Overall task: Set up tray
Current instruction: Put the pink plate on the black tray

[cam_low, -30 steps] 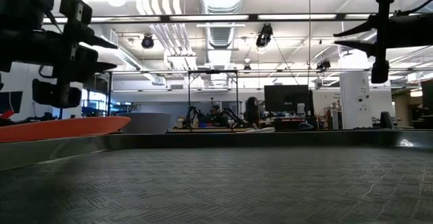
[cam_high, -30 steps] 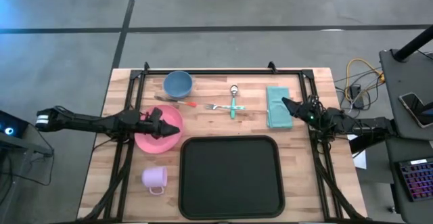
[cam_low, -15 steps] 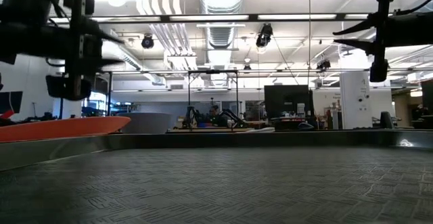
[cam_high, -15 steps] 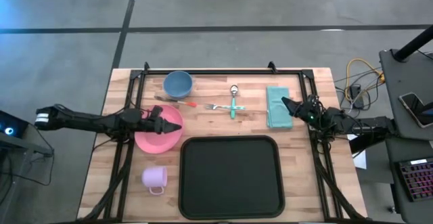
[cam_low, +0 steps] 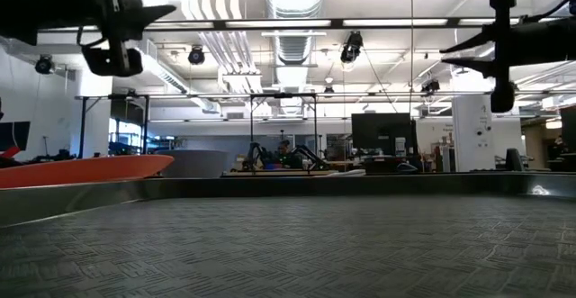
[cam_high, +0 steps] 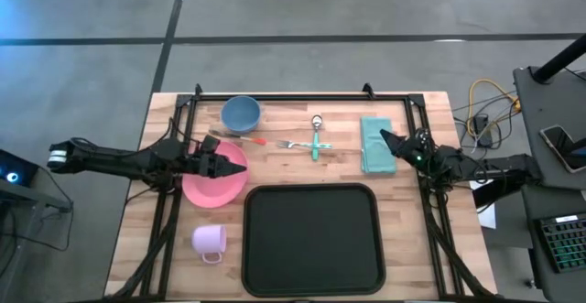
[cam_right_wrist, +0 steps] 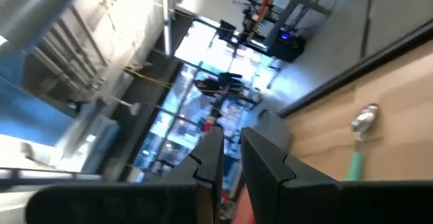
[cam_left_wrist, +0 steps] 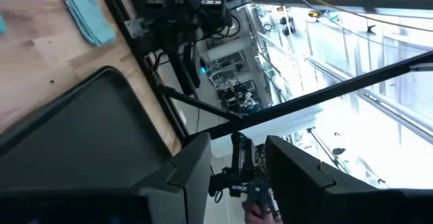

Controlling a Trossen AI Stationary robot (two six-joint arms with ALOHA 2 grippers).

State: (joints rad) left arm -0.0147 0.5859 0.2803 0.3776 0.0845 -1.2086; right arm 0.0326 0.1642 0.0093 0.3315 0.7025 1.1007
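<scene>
The black tray (cam_high: 311, 239) lies at the table's near middle; its ribbed floor (cam_low: 288, 244) fills the low view. A pink plate (cam_high: 212, 184) rests flat on the wood to the tray's left. My left gripper (cam_high: 240, 165) hovers level above the plate's far part, open, with nothing between its fingers (cam_left_wrist: 237, 156). It shows high up in the low view (cam_low: 166, 12). My right gripper (cam_high: 383, 137) hangs level over a folded teal napkin (cam_high: 376, 145), its fingers (cam_right_wrist: 231, 143) a little apart and empty.
A blue bowl (cam_high: 241, 113) stands at the far left. A red-handled utensil (cam_high: 245, 139), a fork and a green-handled spoon (cam_high: 316, 138) lie along the far side. A light purple cup (cam_high: 209, 241) lies on its side near the tray's left edge. A black frame rail (cam_high: 302, 96) borders the table.
My left gripper has risen well above the pink plate and has rolled about its own axis, staying open and empty. The plate has stayed where it was.
</scene>
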